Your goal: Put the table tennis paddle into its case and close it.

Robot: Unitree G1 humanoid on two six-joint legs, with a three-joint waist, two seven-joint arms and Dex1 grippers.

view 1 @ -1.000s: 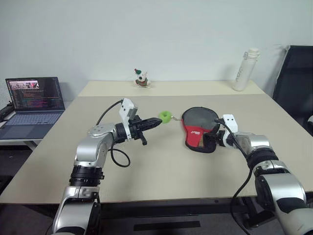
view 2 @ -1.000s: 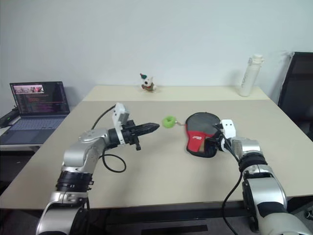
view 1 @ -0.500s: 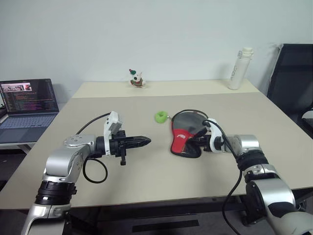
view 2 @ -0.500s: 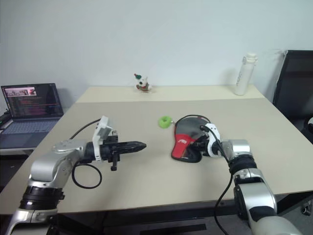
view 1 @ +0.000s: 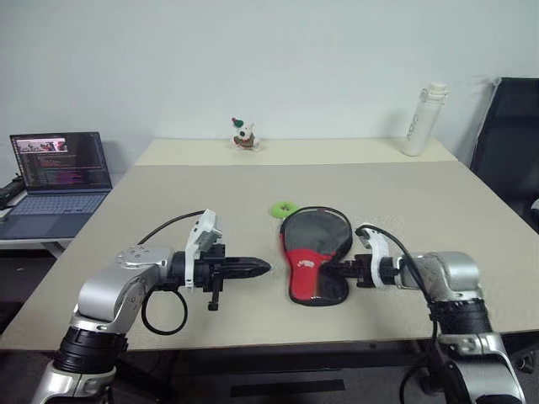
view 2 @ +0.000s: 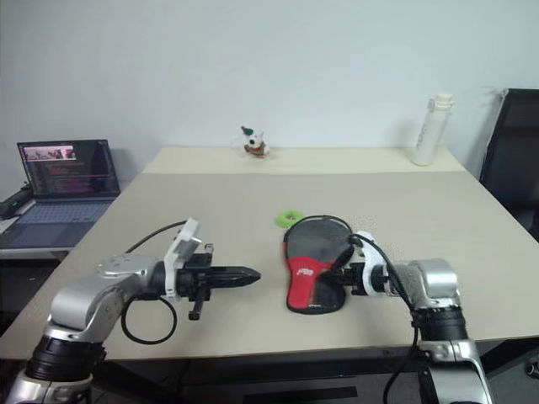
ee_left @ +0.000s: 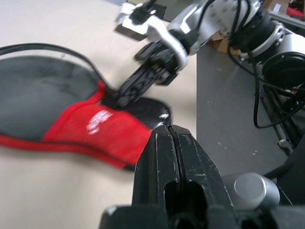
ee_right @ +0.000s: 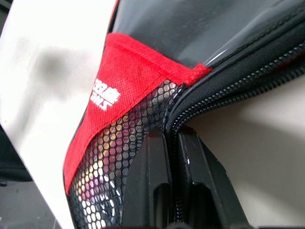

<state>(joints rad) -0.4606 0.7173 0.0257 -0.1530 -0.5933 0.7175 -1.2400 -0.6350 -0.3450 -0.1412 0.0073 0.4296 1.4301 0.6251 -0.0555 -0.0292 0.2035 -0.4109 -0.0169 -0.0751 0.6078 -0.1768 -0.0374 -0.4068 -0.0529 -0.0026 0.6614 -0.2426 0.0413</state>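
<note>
The case [view 1: 313, 252] lies flat on the beige table [view 1: 421, 202], black with a red panel and a mesh pocket [ee_right: 109, 157]. My right gripper [view 1: 330, 270] is shut on the case's zip edge at its narrow end, fingers [ee_right: 152, 162] pressed together at the zipper. My left gripper [view 1: 263, 268] is shut and empty. It points level toward the case from the left, a short gap away. In the left wrist view its fingertips [ee_left: 169, 136] face the case [ee_left: 71, 119] and the right gripper [ee_left: 125, 95]. The table tennis paddle is hidden.
A small lime-green round thing [view 1: 280, 208] lies just beyond the case. A white bottle [view 1: 418, 119] stands at the back right and a small figurine [view 1: 244, 135] at the back middle. An open laptop [view 1: 55, 181] sits on a side desk at left, a black chair [view 1: 509, 139] at right.
The case has slid toward the near edge and leftward with my right gripper on it, closer to the green thing. My left gripper has drawn back and sunk a little.
</note>
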